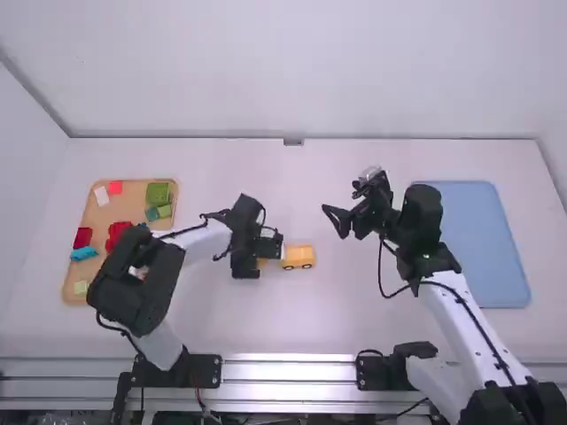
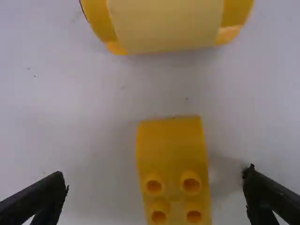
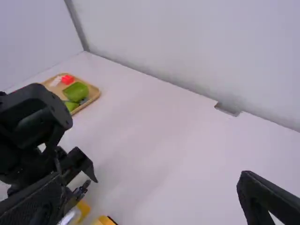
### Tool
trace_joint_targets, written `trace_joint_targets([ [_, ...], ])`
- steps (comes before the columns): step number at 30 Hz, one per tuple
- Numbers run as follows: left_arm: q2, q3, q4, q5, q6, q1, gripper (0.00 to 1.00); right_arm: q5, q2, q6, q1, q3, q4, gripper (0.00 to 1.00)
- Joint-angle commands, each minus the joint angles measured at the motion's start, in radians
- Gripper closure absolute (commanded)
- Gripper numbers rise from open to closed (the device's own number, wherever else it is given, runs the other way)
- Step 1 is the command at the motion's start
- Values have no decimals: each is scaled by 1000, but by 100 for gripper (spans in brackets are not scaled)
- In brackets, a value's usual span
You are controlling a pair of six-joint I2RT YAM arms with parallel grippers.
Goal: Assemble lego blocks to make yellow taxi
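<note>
Tray of wood with loose blocks, well left of the yellow car. Just left of that car, on the tabletop, left gripper set wide around a studded yellow block, touching neither side. Beyond the car and to its right, right gripper spread wide, empty. Farther right, blue tray.
</note>
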Motion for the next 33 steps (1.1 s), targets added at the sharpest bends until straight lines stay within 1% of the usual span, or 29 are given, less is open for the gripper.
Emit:
trace_joint_targets([
  [1,1,-11,-23,218,61,86,1,-28,4,7,-10,-9,-2,2],
  [3,1,-27,-29,419,105,180,1,-32,4,7,-15,-10,-2,2],
  [4,1,-35,-29,487,138,212,1,-31,4,6,-15,-10,-1,2],
  [5,1,-59,-21,607,216,272,1,-29,3,6,-15,-10,2,2],
  [6,1,-63,-18,620,225,279,1,-27,3,6,-15,-10,2,2],
  [7,1,-82,1,678,265,310,0,-23,3,6,-15,-10,2,2],
  [8,1,-112,42,743,292,344,1,-23,4,5,-14,-9,2,2],
  [10,1,-158,116,817,285,384,1,-24,4,-4,-15,-9,2,2],
  [12,-2,-206,243,923,169,435,1,-24,4,-4,-14,-10,5,2],
  [14,-10,-209,302,989,85,460,1,-24,4,-5,-15,-9,8,2],
  [15,-29,-203,362,1067,-5,491,1,-24,3,-5,-14,-9,16,2],
  [17,-60,-169,375,1135,-89,521,1,-36,3,-23,-15,-9,24,2],
  [19,-67,-148,360,1141,-105,525,1,-78,3,-71,-15,-10,17,2],
  [21,-67,-135,326,1123,-92,510,1,-156,4,-219,-14,-10,-47,2],
  [23,-67,-140,289,1081,-69,493,1,-269,13,-507,-14,-18,-175,2],
  [25,-67,-150,267,1039,-47,484,1,-348,42,-703,-15,-33,-244,2],
  [27,-67,-154,249,1023,-45,488,1,-394,80,-815,-16,-47,-260,2],
  [28,-67,-154,237,1025,-53,494,1,-420,101,-845,-19,-48,-255,2],
  [30,-67,-154,207,1033,-124,507,1,-497,170,-854,-36,-40,-187,2],
  [31,-67,-154,207,1033,-124,507,1,-497,170,-854,-36,-40,-187,2],
  [32,-67,-154,208,1021,-175,505,1,-524,230,-858,-40,-24,-145,2],
  [33,-67,-154,208,1019,-195,502,1,-534,262,-861,-40,-15,-128,2],
])
